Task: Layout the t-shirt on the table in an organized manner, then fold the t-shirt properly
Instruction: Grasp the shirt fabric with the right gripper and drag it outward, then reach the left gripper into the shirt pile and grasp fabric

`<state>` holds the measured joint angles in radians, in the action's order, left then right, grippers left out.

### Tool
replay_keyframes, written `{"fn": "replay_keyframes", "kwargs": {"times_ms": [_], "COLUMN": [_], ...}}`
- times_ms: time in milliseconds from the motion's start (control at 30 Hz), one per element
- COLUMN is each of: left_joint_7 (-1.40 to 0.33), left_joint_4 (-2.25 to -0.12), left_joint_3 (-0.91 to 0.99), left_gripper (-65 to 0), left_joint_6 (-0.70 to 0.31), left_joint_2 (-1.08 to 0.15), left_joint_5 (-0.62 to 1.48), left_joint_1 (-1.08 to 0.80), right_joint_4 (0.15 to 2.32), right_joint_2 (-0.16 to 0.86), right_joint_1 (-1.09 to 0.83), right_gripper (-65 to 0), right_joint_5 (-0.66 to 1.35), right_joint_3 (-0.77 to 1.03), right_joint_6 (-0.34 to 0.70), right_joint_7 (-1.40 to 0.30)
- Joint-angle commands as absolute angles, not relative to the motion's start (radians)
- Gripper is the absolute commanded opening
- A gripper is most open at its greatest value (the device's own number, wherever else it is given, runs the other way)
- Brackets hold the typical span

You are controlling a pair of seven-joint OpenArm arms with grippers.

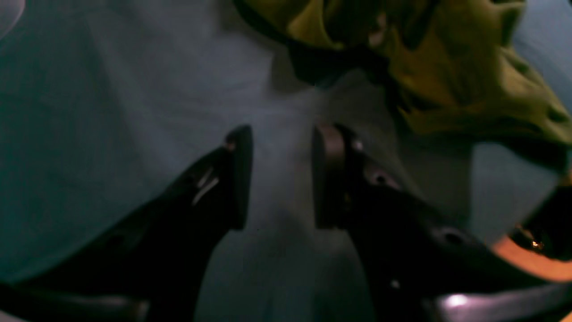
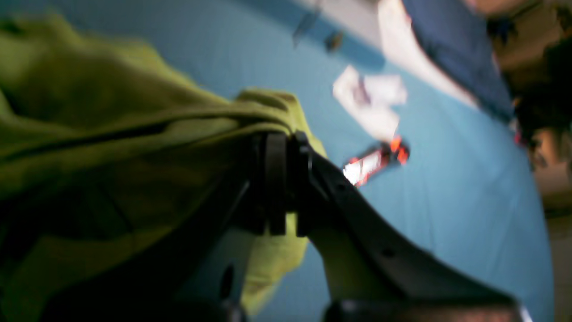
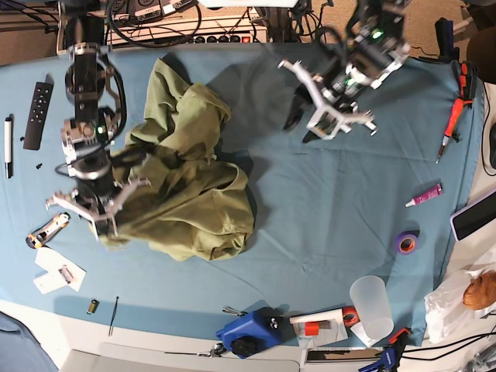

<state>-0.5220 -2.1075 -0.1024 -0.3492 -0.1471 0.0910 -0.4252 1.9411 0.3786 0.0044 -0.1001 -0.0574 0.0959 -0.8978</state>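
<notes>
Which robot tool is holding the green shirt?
The right tool, on the left side of the base view, is shut on the t-shirt. The left tool is open over bare table, holding nothing.

The olive-green t-shirt (image 3: 186, 186) lies crumpled in a rumpled heap (nowhere near flat) on the left half of the table (image 3: 333, 201), whose light blue cloth shows bare beside it; one edge of the fabric is lifted and bunched.

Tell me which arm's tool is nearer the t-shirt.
Right. The right tool is clamped on the t-shirt at its edge; the left tool hangs open over bare table, apart from it.
</notes>
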Motion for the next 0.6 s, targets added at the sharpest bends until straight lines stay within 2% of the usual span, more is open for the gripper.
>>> {"fn": "replay_keyframes", "kwargs": {"times_ms": [0,100,233,567], "left_joint_7": [-0.497,-0.497,-0.497,-0.496], "left_joint_4": [-2.108,-2.075,-2.043,-1.883], "left_joint_3": [-0.128,-0.203,-0.27,-0.341], "left_gripper": [-41.5,-40.4,-34.6,-34.3], "left_joint_6": [-0.355,-0.366,-0.362,-0.366], "left_joint_2": [-0.147,-0.147,-0.147,-0.144], "left_joint_5": [0.097,0.096,0.096,0.098], "left_joint_1": [-0.401,-0.34,-0.277,-0.108], "right_joint_4": [1.95,1.946,1.946,1.946], "right_joint_2": [0.391,0.391,0.391,0.39], "right_joint_1": [0.003,-0.05,-0.094,-0.175], "right_gripper": [-65.0,-65.0,-65.0,-65.0], "right_joint_5": [-0.109,-0.094,-0.051,-0.016], "right_joint_3": [-0.027,0.042,0.121,0.142], "right_joint_6": [0.084,0.078,0.078,0.093], "right_joint_7": [-0.875,-0.872,-0.876,-0.887]}}
